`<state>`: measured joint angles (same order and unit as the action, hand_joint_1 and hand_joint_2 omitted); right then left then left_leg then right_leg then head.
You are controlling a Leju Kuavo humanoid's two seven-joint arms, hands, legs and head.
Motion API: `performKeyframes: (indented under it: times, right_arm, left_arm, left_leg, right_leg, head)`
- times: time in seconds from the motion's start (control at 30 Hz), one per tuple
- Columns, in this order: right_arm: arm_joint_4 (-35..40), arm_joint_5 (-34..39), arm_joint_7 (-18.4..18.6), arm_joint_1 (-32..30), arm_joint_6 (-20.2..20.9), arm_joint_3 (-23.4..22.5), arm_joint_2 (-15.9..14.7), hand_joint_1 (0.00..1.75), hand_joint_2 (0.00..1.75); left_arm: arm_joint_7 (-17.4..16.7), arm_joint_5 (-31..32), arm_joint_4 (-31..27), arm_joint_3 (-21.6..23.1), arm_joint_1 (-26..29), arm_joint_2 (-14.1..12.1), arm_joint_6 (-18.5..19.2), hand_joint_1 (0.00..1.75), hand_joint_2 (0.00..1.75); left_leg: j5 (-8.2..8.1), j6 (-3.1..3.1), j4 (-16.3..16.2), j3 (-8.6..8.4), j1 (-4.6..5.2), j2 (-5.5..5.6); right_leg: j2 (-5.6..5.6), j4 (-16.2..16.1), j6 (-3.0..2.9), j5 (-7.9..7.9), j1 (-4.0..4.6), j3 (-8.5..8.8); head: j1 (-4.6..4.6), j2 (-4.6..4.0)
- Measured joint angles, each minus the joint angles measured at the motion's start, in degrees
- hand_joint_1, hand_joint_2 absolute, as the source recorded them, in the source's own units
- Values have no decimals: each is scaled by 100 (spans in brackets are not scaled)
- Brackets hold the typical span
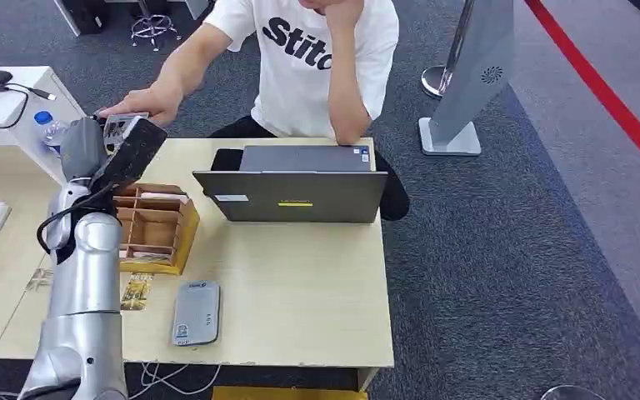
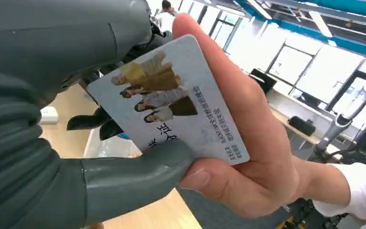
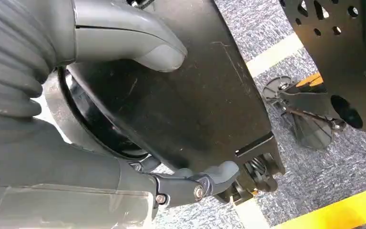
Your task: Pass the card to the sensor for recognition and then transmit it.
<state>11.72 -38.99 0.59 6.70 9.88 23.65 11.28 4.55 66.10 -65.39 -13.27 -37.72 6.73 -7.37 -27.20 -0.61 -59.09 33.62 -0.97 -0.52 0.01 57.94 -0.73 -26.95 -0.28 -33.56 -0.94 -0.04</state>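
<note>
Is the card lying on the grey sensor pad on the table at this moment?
No. The card is up in the air, pinched by the left hand and also gripped by a person's hand.

Glossy plastic card [image 2: 171, 100], wooden organiser [image 1: 157, 227]

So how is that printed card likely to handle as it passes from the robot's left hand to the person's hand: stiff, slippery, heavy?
The card looks flat and unbent between the left hand and the person's hand, so probably stiff plastic. Its thin edge suggests it is light. The glossy printed face may be slippery, so the thumb's pinch could let it slide.
</note>
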Motion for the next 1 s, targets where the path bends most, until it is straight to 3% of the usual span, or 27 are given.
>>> performKeyframes:
  times: [0.17,0.2,0.8,0.9,1.0]
  right_arm:
    - [0,0,-9,1,0,11,0,0,175]
    - [0,0,-9,2,0,15,0,0,175]
    - [0,0,-42,5,-4,48,0,0,175]
    - [0,0,30,5,-26,44,0,0,175]
    - [2,18,160,6,-70,22,0,0,175]
  left_arm:
    - [87,7,54,-142,-50,20,0,70,175]
    - [90,7,59,-157,-52,28,0,0,175]
    - [468,-326,-151,-413,-17,181,-83,0,175]
    - [952,-940,-576,-417,250,321,93,0,175]
    - [1404,-1697,-1473,-296,964,647,260,0,175]
  left_leg:
    - [-6,7,0,4,1,-6]
    - [-6,7,0,5,1,-7]
    - [-10,2,0,6,1,-7]
    - [-12,3,0,5,2,-11]
    - [-26,10,0,0,8,-16]
  right_leg:
    - [5,-3,3,-3,-1,-5]
    - [5,-3,3,-3,-1,-5]
    - [5,-3,4,-3,-1,-5]
    - [9,-4,5,-4,-2,-5]
    - [12,-6,16,-16,-7,-1]
  head:
    - [2,0]
    - [-2,0]
    - [0,0]
    - [-2,0]
    - [0,0]
